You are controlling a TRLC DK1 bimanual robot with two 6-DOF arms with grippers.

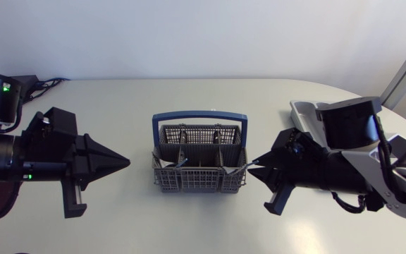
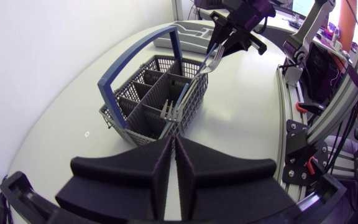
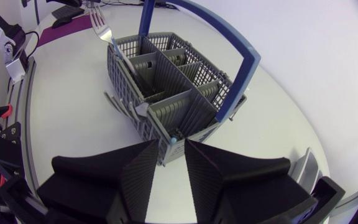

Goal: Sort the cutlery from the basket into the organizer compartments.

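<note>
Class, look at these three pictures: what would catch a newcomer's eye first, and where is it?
A grey cutlery basket with a blue handle stands mid-table, forks poking over its rim. The black left gripper and right gripper point at it from opposite sides.

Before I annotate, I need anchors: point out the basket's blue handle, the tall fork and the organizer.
blue handle (image 1: 199, 113): head view, middle of its top bar.
tall fork (image 2: 214, 57): left wrist view, its tines.
organizer (image 1: 303, 111): head view, its visible end rim.
</note>
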